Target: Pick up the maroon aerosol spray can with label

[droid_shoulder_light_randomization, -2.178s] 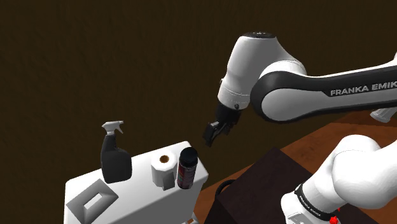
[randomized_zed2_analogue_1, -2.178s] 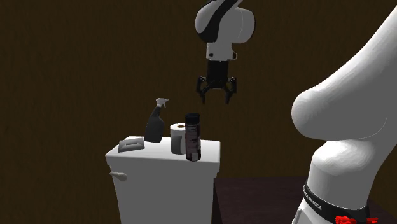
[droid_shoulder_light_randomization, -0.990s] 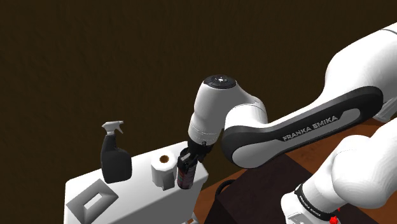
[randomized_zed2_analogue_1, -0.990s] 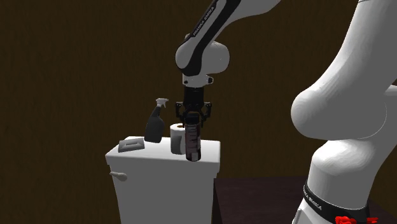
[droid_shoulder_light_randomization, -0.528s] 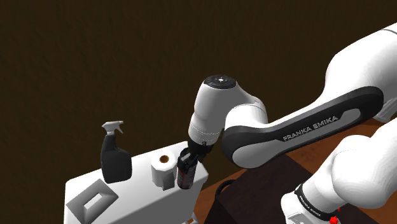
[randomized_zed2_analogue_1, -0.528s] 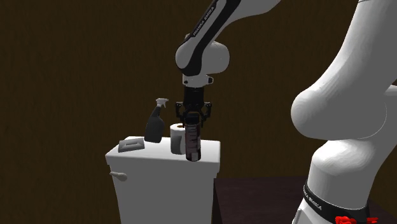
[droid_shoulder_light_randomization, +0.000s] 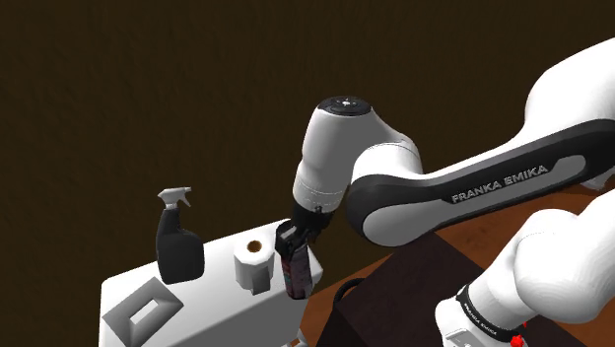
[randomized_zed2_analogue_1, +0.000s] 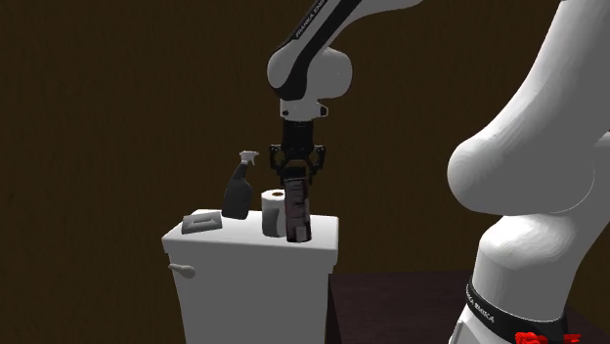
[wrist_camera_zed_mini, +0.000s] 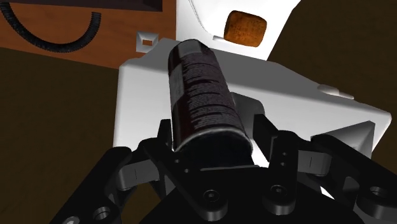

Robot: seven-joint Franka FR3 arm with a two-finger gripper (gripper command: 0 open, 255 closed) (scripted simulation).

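The aerosol can [droid_shoulder_light_randomization: 295, 272] is a dark maroon, almost black cylinder with a label of fine white print. It stands near the right end of a white cistern-like box [droid_shoulder_light_randomization: 202, 296]. My black gripper [droid_shoulder_light_randomization: 293, 237] comes down from above and is shut on the can's top end. In the second exterior view the gripper [randomized_zed2_analogue_1: 297, 172] clasps the can [randomized_zed2_analogue_1: 296, 211] just over the box's top [randomized_zed2_analogue_1: 318, 235]. Along the gripper in the wrist view, the can [wrist_camera_zed_mini: 200, 95] points away between the fingers [wrist_camera_zed_mini: 264, 130] of the gripper [wrist_camera_zed_mini: 213, 132].
A dark spray bottle [droid_shoulder_light_randomization: 178, 242] with a white trigger and a white paper roll [droid_shoulder_light_randomization: 253, 264] with a brown core stand beside the can. A flat grey rectangular piece [droid_shoulder_light_randomization: 146, 308] lies further left. A black cable [droid_shoulder_light_randomization: 345, 289] and brown floor [droid_shoulder_light_randomization: 463, 232] lie right of the box.
Since half a second ago the gripper has risen a little with the can in its grip, and the can has shifted slightly away from the paper roll.
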